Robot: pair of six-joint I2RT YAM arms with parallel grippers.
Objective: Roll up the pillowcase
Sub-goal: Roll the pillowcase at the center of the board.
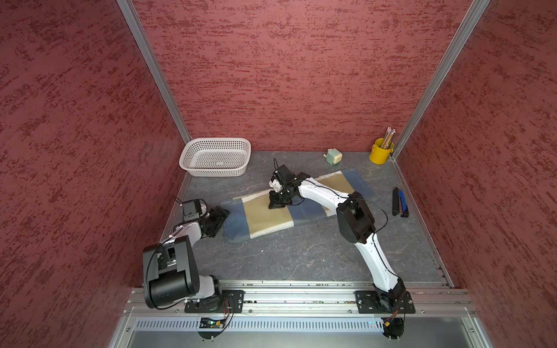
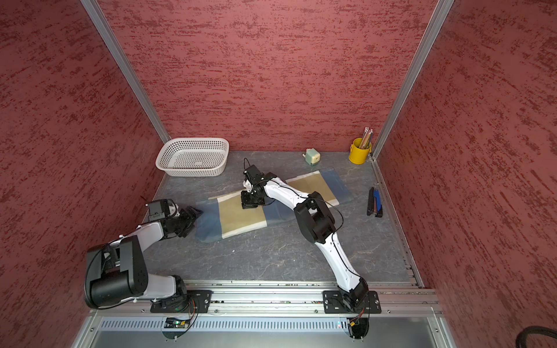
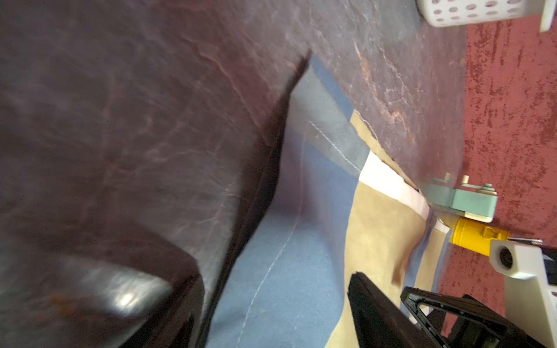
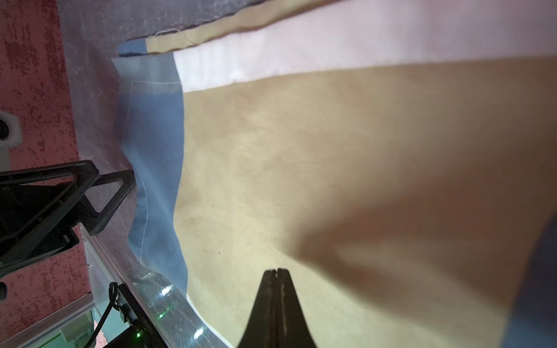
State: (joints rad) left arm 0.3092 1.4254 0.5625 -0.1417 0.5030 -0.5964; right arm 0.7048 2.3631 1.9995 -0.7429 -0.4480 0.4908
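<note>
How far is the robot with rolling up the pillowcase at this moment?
Done: the pillowcase lies as a long, flat strip, apparently folded lengthwise. In hand: the right gripper, shut, rests on a tan block mid-strip; the left gripper is open at the blue end. Left: the whole rolling; no rolled turn shows yet.

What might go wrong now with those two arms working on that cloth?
The left fingers stand open at the blue end of the pillowcase, so the roll may start loose or crooked. The right fingers, shut over the tan middle, might drag and bunch the cloth.
</note>
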